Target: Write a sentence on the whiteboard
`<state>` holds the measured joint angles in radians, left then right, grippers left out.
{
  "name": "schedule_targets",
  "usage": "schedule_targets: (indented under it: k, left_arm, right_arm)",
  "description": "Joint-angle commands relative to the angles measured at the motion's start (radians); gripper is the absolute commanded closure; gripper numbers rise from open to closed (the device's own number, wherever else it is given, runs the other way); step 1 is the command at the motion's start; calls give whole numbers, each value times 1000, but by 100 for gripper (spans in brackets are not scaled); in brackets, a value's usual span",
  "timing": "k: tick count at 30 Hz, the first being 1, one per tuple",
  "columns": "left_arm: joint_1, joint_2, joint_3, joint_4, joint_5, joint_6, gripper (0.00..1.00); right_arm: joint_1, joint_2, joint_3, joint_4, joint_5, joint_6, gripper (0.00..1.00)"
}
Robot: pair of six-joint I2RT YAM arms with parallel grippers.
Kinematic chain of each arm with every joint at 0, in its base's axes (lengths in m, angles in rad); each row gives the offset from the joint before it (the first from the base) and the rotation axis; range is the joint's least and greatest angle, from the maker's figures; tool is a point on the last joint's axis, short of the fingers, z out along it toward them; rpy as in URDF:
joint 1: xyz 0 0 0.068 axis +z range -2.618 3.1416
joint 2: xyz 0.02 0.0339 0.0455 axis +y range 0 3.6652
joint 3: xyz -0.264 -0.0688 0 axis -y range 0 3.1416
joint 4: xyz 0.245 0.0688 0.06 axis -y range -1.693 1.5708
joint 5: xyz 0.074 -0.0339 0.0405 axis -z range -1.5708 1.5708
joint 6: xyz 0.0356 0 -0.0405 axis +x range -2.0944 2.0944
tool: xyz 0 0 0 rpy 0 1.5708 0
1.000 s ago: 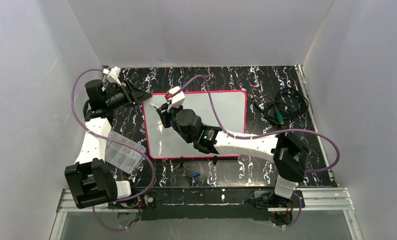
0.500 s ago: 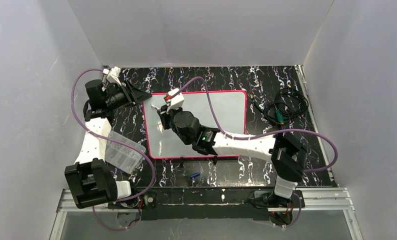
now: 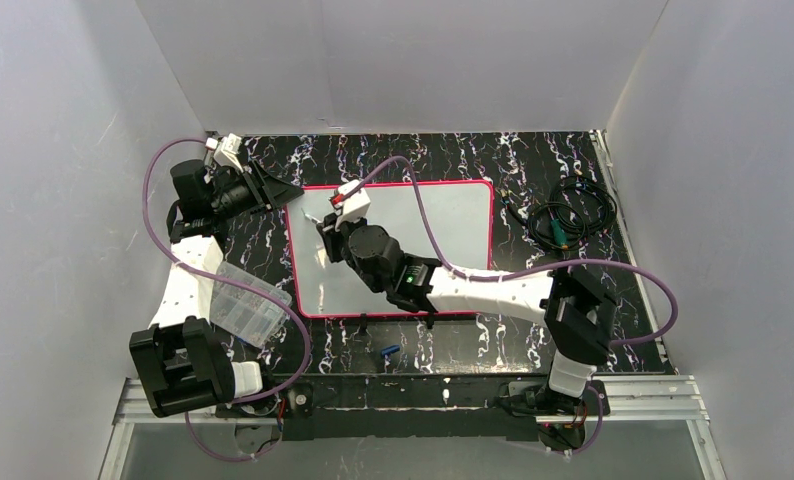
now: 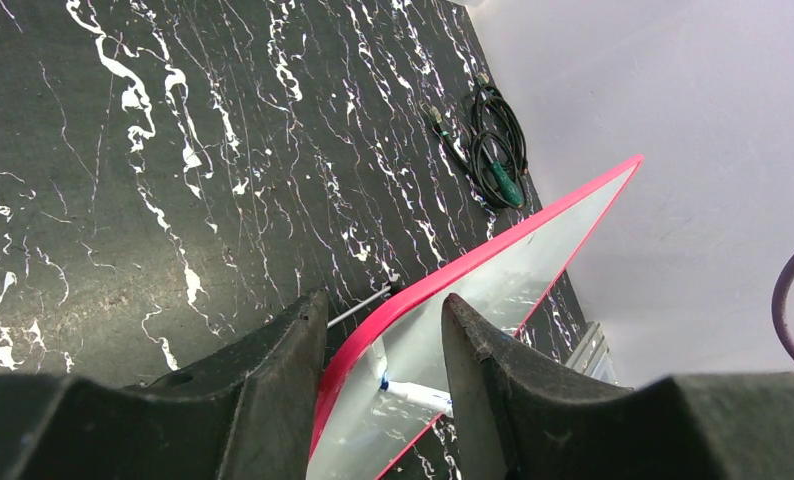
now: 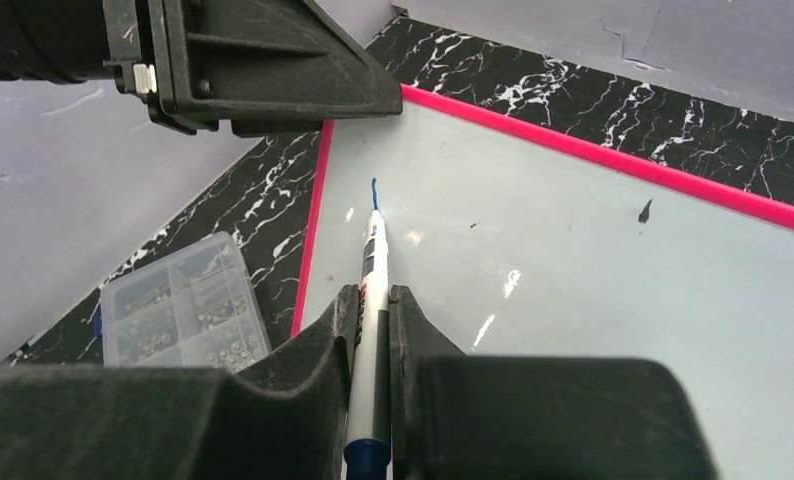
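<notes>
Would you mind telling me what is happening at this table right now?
The right gripper holds a marker with its tip on the whiteboard near its far left corner, where only a short blue stroke shows so far. The left gripper straddles that corner; whether its jaws pinch it is unclear.

Our right arm [image 3: 493, 290] has drawn a little nearer and rightward over the whiteboard [image 3: 453, 215]; our right gripper [image 5: 373, 300] and its marker [image 5: 372, 262] shifted slightly near the far-left corner.
</notes>
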<state>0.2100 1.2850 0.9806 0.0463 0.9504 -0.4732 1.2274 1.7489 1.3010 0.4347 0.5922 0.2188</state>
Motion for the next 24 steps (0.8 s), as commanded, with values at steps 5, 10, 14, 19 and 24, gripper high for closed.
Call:
schedule_targets:
  k: [5,10,14,19,24]
  left_arm:
    - [-6,-31,-5,-3,33,4,57]
    - [-6,-30,-5,-3,33,4,57]
    - [-6,-29,-5,-3,33,3,57]
    - [-5,-31,-6,-3,33,4,57]
    - [-6,-30,-7,-3,34,3,57]
  right_arm:
    - [13,-64,-35,7,37,-2,99]
    - [17,-86,-60,69,34,-13,99]
    - [17,-98,-75,122,37,-19,99]
    - [17,-89,-64,155,37,-33,99]
    - [17,-65,-35,143,79,-42,99]
